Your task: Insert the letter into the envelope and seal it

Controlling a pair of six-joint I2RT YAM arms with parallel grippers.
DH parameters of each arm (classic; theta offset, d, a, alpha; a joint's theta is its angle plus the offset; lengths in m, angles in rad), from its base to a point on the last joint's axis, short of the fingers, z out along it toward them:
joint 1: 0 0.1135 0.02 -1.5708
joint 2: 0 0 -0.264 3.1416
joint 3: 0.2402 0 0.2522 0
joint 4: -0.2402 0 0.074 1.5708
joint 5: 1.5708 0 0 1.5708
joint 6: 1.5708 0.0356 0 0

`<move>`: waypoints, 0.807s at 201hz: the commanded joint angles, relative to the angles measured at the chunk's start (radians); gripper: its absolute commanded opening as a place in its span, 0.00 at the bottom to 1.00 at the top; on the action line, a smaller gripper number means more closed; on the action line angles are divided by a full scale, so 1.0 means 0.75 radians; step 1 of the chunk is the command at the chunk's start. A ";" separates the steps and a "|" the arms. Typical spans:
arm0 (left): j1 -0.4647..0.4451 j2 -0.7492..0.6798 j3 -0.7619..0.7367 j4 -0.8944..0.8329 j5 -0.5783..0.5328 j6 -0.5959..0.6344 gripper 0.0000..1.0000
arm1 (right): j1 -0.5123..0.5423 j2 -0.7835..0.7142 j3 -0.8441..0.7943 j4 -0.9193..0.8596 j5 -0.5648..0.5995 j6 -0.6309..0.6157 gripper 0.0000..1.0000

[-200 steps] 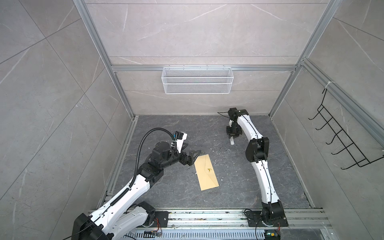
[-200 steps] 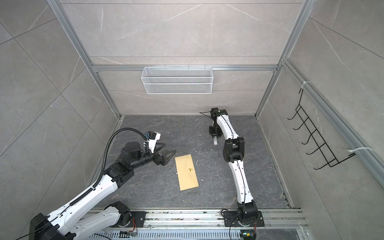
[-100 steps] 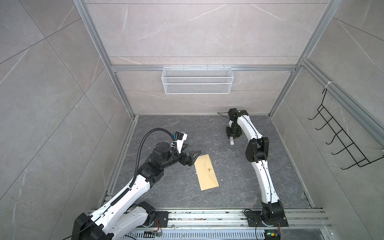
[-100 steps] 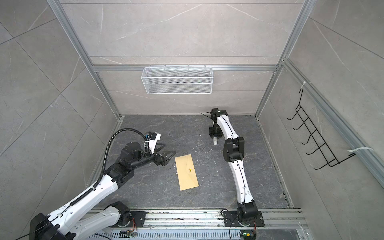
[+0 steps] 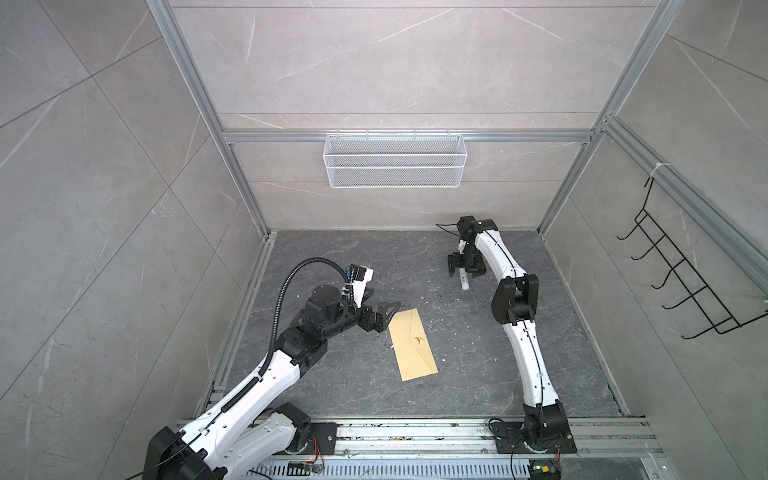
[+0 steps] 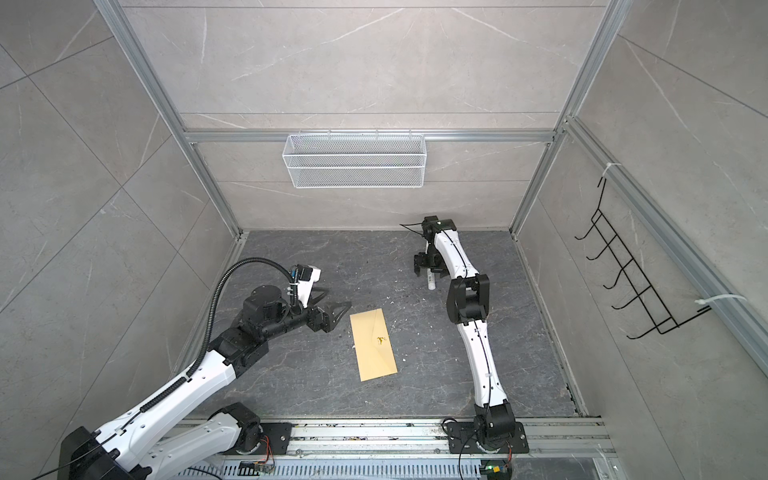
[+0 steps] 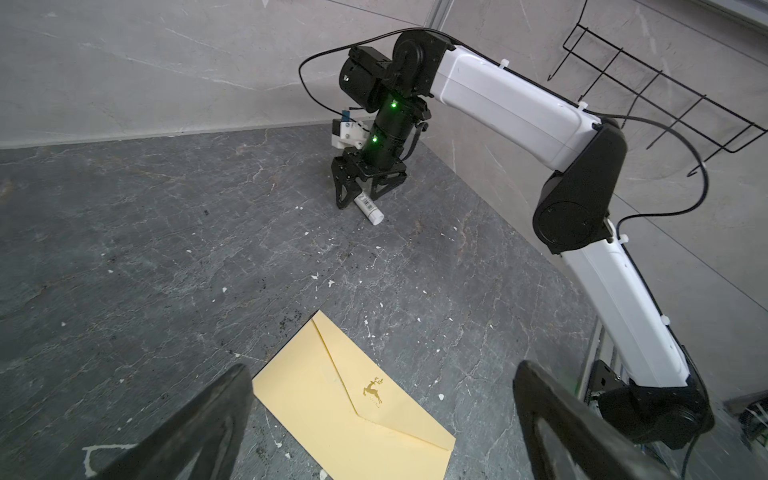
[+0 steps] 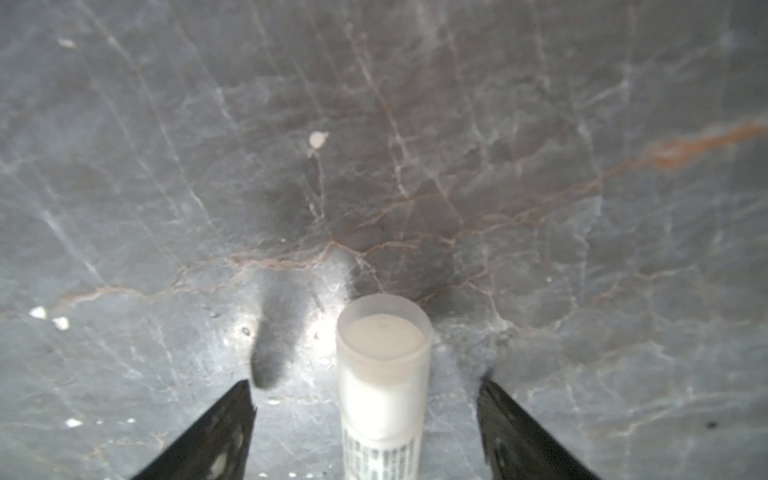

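Observation:
The tan envelope [image 5: 413, 351] [image 6: 373, 345] lies flat mid-floor, its pointed flap folded down and a small gold deer print on it [image 7: 353, 411]. The letter is out of view. My left gripper [image 5: 384, 318] [image 6: 336, 316] [image 7: 384, 370] hovers open at the envelope's far left corner, holding nothing. My right gripper [image 5: 464, 272] [image 6: 428, 272] [image 8: 365, 385] is open at the back of the floor. It straddles a small white glue stick [image 5: 464, 282] [image 7: 369, 206] [image 8: 382, 374] that lies on the floor, with a gap on each side.
A white wire basket [image 5: 395, 166] hangs on the back wall. A black hook rack [image 5: 681, 286] is on the right wall. Small white scraps [image 7: 330, 283] dot the dark stone floor. A metal rail [image 5: 415, 434] runs along the front edge.
My right gripper has opened and let go of the glue stick. The left arm and the envelope have not moved.

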 commanded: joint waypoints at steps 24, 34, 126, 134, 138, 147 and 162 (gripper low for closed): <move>-0.003 -0.073 -0.023 -0.049 -0.322 0.065 1.00 | -0.003 -0.281 0.004 -0.024 -0.015 0.018 0.99; -0.001 -0.082 -0.033 -0.045 -0.379 0.087 1.00 | -0.003 -0.337 -0.015 -0.012 -0.015 0.020 0.99; 0.097 -0.140 -0.167 0.134 -0.884 0.370 0.99 | 0.012 -1.337 -1.177 0.835 -0.060 0.015 0.99; 0.127 -0.144 -0.188 0.156 -0.898 0.373 0.99 | 0.011 -1.446 -1.342 0.984 -0.057 -0.004 0.99; 0.145 -0.145 -0.200 0.165 -0.902 0.370 0.99 | 0.011 -1.497 -1.417 1.050 -0.052 -0.014 0.99; 0.182 -0.144 -0.225 0.192 -0.917 0.353 0.99 | 0.012 -1.612 -1.576 1.186 -0.046 -0.033 0.99; 0.242 -0.134 -0.277 0.246 -0.931 0.324 0.99 | 0.009 -1.722 -1.776 1.349 0.005 -0.059 0.99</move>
